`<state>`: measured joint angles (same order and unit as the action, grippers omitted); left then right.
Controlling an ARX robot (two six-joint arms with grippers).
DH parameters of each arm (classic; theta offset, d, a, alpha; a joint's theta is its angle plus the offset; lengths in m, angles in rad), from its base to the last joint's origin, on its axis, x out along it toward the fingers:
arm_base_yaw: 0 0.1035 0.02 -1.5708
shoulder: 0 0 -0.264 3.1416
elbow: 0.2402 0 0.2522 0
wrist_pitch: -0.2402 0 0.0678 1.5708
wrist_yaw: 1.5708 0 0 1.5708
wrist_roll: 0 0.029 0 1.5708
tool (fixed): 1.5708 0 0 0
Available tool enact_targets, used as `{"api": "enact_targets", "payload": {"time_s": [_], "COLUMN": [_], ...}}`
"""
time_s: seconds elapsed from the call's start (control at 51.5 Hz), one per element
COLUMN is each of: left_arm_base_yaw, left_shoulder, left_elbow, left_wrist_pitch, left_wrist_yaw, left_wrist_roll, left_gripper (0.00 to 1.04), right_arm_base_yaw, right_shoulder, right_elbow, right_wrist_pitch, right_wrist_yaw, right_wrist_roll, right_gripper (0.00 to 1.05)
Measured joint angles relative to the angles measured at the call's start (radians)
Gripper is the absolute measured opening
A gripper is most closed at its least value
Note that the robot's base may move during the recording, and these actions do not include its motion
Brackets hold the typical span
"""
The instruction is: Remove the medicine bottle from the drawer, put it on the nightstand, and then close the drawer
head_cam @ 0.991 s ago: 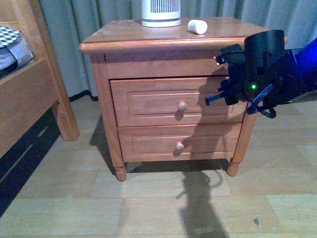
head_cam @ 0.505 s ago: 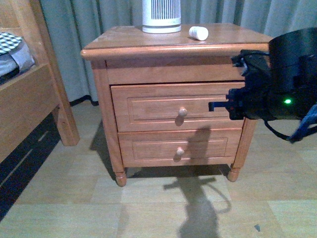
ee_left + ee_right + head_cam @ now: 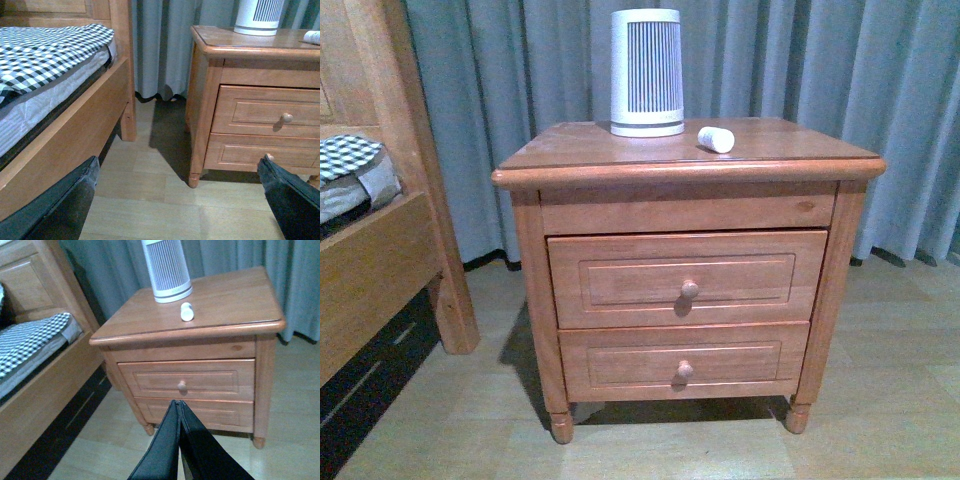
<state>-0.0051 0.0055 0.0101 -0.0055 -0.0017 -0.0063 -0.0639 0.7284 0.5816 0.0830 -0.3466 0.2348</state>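
Lying sideways on nightstand (image 3: 570, 150), small white medicine bottle (image 3: 716, 139), left jaws apart, right jaws closed empty

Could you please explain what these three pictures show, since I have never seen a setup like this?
They come from a two-armed robot. One camera sits on its body and faces the nightstand; neither arm shows there. The others ride on its wrists: the left gripper has its dark fingers spread wide, the right gripper is closed with nothing in it. On the nightstand lie a small white medicine bottle on its side and a ribbed white device. The drawer is shut. A bed stands alongside.
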Motion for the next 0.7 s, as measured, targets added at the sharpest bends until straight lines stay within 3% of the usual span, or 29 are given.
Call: {"api": "enact_targets", "payload": {"time_s": [0.097,0.175,0.292,0.447,0.7], "left_arm_base_yaw": [0.000,0.000,0.000,0.000,0.000], "left_shoulder": [0.000,0.000,0.000,0.000,0.000], "left_elbow": [0.000,0.000,0.000,0.000,0.000], "left_wrist_pitch": [0.000,0.000,0.000,0.000,0.000], "left_wrist_yaw": [0.000,0.000,0.000,0.000,0.001], "left_wrist_roll": [0.000,0.000,0.000,0.000,0.000], "left_gripper": [0.98,0.98,0.98,0.98,0.98], "right_arm_base_yaw": [-0.037,0.032,0.057,0.061,0.061], "right_shoulder": [-0.192,-0.356,-0.535,-0.706,-0.721], "right_elbow": [-0.069,-0.145,-0.307,-0.568,-0.568], "right_wrist_pitch": [-0.087,-0.176,-0.138,-0.091,-0.085], "right_wrist_yaw": [0.030,0.249,0.343,0.343,0.344], "right_wrist_roll": [-0.048,-0.138,-0.196,-0.222,-0.229], "right_gripper": [0.16,0.03,0.03,0.03,0.03]}}
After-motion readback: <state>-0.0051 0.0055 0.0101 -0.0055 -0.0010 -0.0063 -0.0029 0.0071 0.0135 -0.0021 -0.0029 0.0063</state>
